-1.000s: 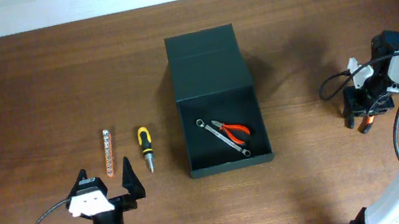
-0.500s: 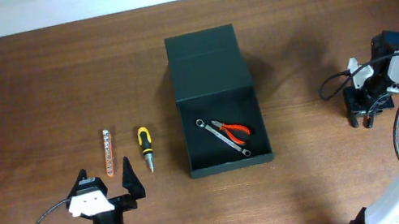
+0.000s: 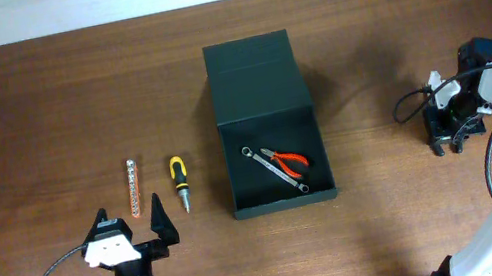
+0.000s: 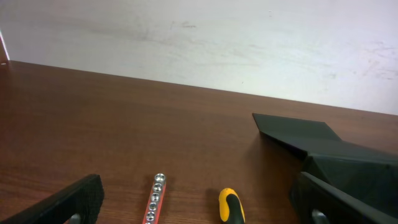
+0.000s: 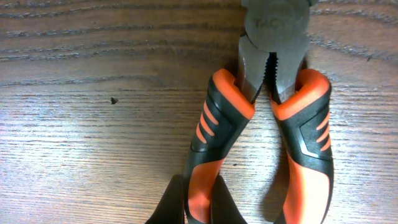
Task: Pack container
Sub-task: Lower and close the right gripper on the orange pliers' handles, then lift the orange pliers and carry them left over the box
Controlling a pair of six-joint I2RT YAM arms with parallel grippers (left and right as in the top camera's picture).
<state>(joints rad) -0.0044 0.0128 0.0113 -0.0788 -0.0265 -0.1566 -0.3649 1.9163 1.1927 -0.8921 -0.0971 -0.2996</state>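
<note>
left gripper (image 3: 131, 225) wide open, empty | bit strip (image 3: 134, 187) and screwdriver (image 3: 179, 183) just ahead of it, unpacked | container (image 3: 262, 95) ahead-right of it, lid open, holding wrench (image 3: 254, 157) and boxed pliers (image 3: 289, 161) | right gripper (image 5: 198, 202) pinching one handle of loose pliers (image 5: 273, 74) (lying on the table, container well off to its side) | judged two of five tools packed

Brown wooden table (image 3: 19, 117), sound. Bit strip (image 3: 133, 187) and screwdriver (image 3: 178, 182) lie just ahead of the left gripper (image 3: 131, 222). Black box (image 3: 266, 124) sits between both grippers. Pliers (image 5: 221, 118) lie beneath the right gripper (image 5: 194, 202).
</note>
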